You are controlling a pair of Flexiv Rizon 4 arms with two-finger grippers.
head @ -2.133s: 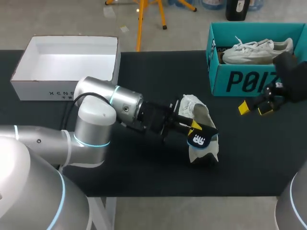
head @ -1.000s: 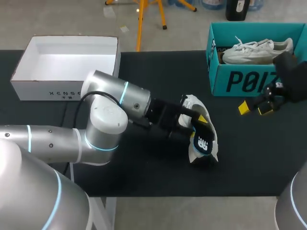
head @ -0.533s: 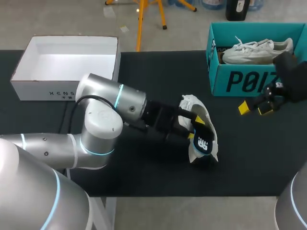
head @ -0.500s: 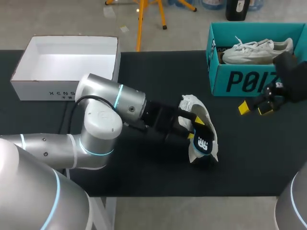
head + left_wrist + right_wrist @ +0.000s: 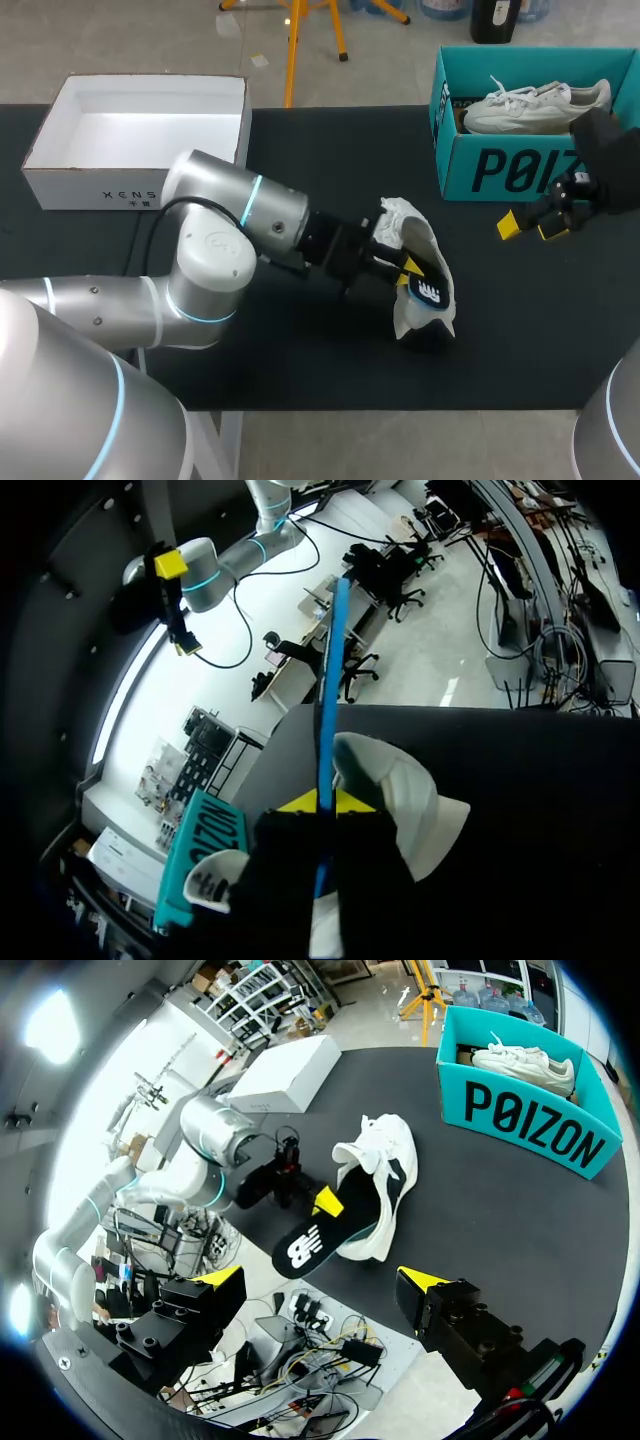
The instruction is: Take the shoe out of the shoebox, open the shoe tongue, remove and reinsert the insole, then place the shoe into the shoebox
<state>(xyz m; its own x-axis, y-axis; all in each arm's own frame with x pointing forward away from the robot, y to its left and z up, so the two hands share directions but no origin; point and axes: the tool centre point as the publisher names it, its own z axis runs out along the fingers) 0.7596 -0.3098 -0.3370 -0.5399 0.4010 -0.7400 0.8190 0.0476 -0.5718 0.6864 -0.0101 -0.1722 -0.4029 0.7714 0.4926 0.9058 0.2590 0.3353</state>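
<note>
Your left gripper (image 5: 408, 266) is clamped on the insole (image 5: 427, 291), yellow tips pinching it edge-on right over the heel opening of the shoe (image 5: 415, 235). Two seconds back that insole lay broad across the heel. Then you drove in toward the collar, and now the wrist has eased down a touch and less of the insole shows, its logo end poking out at the heel. That reads as reinsertion under way, not finished: the heel end isn't seated yet, I'd say. The shoe has barely budged on the table (image 5: 300, 150). Your right gripper (image 5: 529, 228) sits well off to the shoe's right, fingers apart, holding nothing, just in front of the teal shoebox (image 5: 500, 165).
</note>
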